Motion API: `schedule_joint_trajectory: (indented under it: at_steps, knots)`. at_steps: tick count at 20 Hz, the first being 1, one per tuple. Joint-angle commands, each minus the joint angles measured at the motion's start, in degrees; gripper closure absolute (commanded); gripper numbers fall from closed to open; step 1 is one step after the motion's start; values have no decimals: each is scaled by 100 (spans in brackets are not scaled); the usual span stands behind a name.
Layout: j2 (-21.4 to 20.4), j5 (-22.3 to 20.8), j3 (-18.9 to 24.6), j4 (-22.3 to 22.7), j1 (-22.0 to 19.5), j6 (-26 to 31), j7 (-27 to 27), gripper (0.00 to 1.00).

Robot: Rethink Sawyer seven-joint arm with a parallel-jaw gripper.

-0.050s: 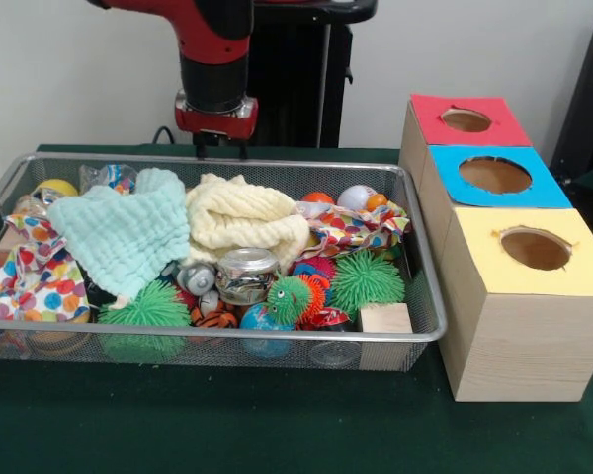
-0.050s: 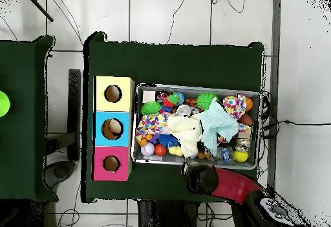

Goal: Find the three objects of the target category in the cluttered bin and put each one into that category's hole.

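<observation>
A wire mesh bin [image 1: 217,334] [image 2: 194,87] holds a heap of clutter. A mint cloth [image 1: 124,232] [image 2: 216,124] and a cream cloth [image 1: 242,217] [image 2: 185,132] lie on top. Under and around them are green spiky balls [image 1: 366,279] [image 2: 207,99], a small jar [image 1: 245,274], a wooden block [image 1: 385,319], polka-dot fabric [image 1: 35,272] and several small balls. Beside the bin stand three boxes with holes in their tops: red [image 1: 425,114] [image 2: 102,163], blue [image 1: 455,188] [image 2: 101,129] and yellow [image 1: 494,267] [image 2: 102,94]. My gripper [image 1: 220,150] [image 2: 200,178] hangs open and empty just outside the bin's rim on the robot's side.
The boxes stand in a row touching each other, close against the bin's short end. Something pale shows inside the blue box's hole. Dark green cloth covers the table [image 1: 277,425]. A second green table [image 2: 22,114] stands apart beyond the boxes in the overhead view.
</observation>
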Motion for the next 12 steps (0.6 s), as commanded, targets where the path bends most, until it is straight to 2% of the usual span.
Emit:
schedule_joint_trajectory:
  at_steps: [1, 5, 12]
  knots:
    - [-183, -185, 610, -973, -253, 456, -210, 0]
    - [-372, -201, 631, -940, -279, 838, -322, 0]
    - [-953, -176, 717, -804, -334, 1610, -585, 0]
